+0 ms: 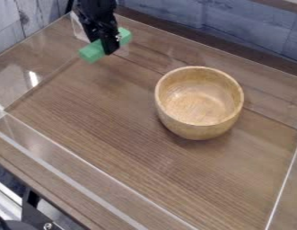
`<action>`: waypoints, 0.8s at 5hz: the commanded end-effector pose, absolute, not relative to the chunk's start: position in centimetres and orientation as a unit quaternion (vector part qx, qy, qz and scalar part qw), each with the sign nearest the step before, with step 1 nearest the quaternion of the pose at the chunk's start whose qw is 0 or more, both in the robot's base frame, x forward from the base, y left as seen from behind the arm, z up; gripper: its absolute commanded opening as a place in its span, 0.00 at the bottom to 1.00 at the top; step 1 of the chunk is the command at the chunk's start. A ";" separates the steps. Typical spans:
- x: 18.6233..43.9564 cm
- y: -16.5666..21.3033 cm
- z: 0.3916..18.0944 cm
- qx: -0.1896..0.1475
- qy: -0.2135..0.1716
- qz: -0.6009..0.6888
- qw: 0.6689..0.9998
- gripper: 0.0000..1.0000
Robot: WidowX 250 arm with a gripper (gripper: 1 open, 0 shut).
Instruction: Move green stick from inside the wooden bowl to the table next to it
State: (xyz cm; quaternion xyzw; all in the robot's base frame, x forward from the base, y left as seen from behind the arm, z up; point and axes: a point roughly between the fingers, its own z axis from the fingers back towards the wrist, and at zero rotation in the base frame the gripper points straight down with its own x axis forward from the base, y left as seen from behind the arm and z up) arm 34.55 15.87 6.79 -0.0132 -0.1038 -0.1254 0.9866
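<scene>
Jaws of the gripper (pixel 104 42) stand clamped on the green stick (pixel 99 48), which juts out on both sides of the dark fingers, one end tilted down toward the near-left and the other up toward the far-right. Block and gripper sit over the far-left corner of the table (pixel 126 135), close to the clear acrylic wall (pixel 21 63) along the left edge. Whether the stick's lower end already touches the wood or hangs just above it cannot be told from this view.

At the right side of the tabletop the wooden bowl (pixel 200 101) stands upright, well apart from the gripper, and its hollow shows nothing inside. So the lifting-out looks done, and the step in hand reads as the carry and set-down.

What comes next, by my reading, is to bring the stick down flat onto the bare wood and then part the jaws. Since the task asks for a spot next to the bowl, a place nearer its rim than this far corner would fit the wording better. The tilt of the block suggests levelling it first, so it does not tip on release.
</scene>
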 end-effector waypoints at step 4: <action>35.8 16.9 6.6 -0.026 -0.129 -0.142 0.981 0.00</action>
